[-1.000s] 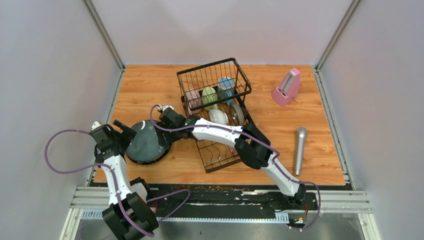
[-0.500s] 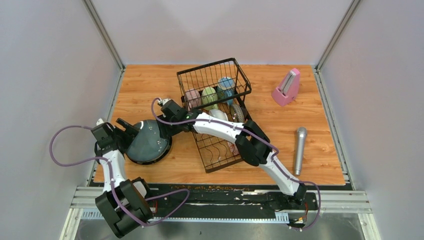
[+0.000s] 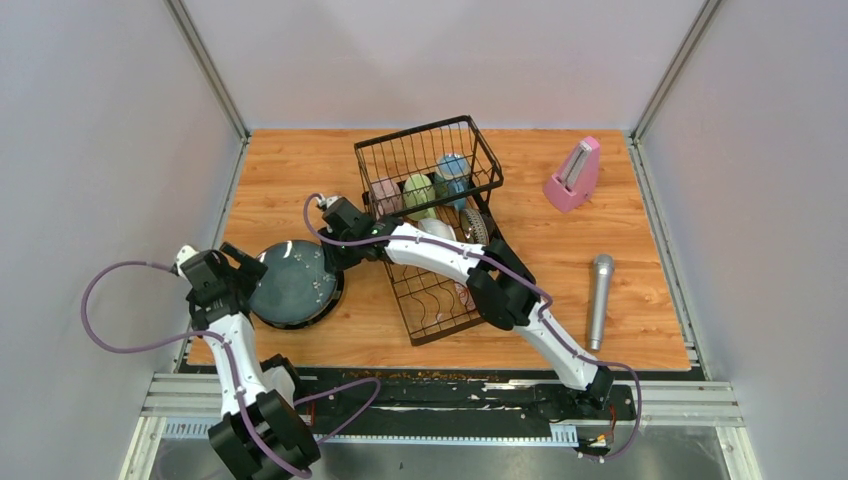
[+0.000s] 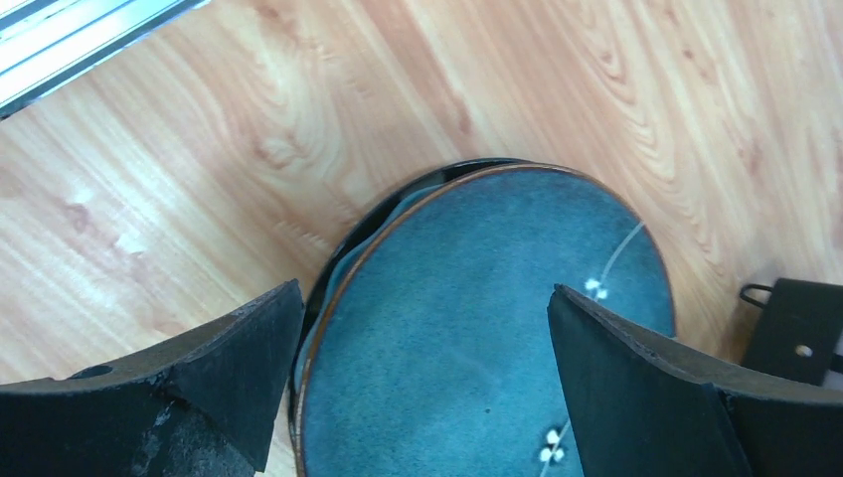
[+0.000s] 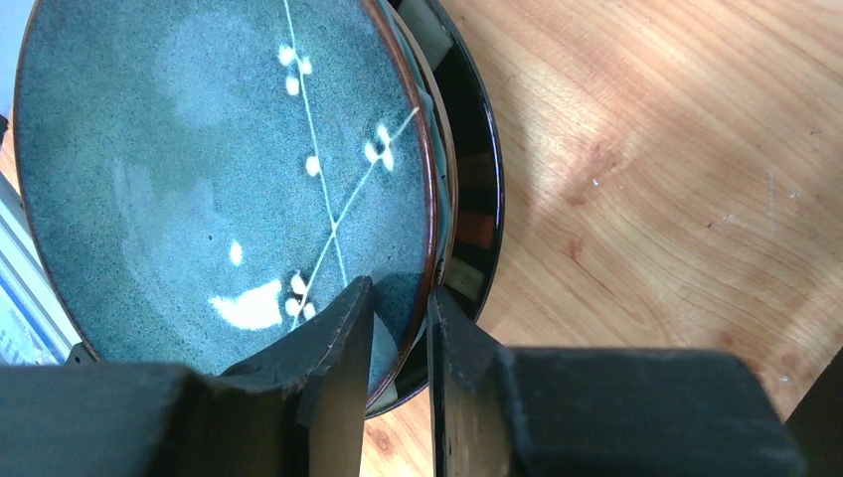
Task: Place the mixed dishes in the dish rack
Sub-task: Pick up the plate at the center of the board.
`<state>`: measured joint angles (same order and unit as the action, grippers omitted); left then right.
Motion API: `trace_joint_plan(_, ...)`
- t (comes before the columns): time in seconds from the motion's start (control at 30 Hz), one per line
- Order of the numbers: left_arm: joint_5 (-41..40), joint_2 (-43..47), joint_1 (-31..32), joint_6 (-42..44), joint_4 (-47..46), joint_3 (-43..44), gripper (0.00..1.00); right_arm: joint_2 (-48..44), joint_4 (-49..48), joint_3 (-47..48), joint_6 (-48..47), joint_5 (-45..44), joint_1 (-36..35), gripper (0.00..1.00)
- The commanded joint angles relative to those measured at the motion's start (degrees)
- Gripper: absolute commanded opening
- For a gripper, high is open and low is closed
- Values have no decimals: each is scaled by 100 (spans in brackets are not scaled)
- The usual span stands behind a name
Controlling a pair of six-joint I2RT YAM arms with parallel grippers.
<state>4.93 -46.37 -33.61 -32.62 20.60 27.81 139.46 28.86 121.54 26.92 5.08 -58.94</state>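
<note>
A dark blue-grey speckled plate (image 3: 292, 283) (image 4: 477, 318) (image 5: 199, 169) tops a stack on the table's left; another plate and a dark bowl (image 5: 477, 199) lie under it. My right gripper (image 3: 333, 262) (image 5: 400, 288) is shut on the top plate's right rim, one finger over the face and one outside. At the plate's left edge my left gripper (image 3: 245, 265) (image 4: 422, 293) stands open and holds nothing. The black wire dish rack (image 3: 440, 305) holds pink (image 3: 385, 195), green (image 3: 418, 190) and blue (image 3: 455, 172) mugs, a white bowl (image 3: 437, 233) and a patterned bowl (image 3: 473, 228).
A pink metronome (image 3: 573, 175) stands at the back right. A silver-grey microphone (image 3: 599, 300) lies right of the rack. Grey walls close in the table on the left, back and right.
My right gripper has closed down onto the plate's rim. The left gripper has drawn back left from the plate's edge and stays open. The plate has settled slightly.
</note>
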Motion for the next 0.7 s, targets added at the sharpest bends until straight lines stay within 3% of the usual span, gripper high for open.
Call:
trace_joint_plan(0.0,-454,1,-76,75,87,-159,100,-126,73,88,-241,-325,-30,7)
trace_joint_plan(0.27,-4,-372,-75,134,-192,-328,98,-553,127,-227,-424,-896,-34,0)
trace_joint_plan(0.5,742,-902,-76,232,-677,-432,94,-938,-175,-657,-393,-298,-39,0)
trace_joint_plan(0.67,1267,-997,-76,278,-900,-483,84,-1052,-535,-904,-163,484,-41,3)
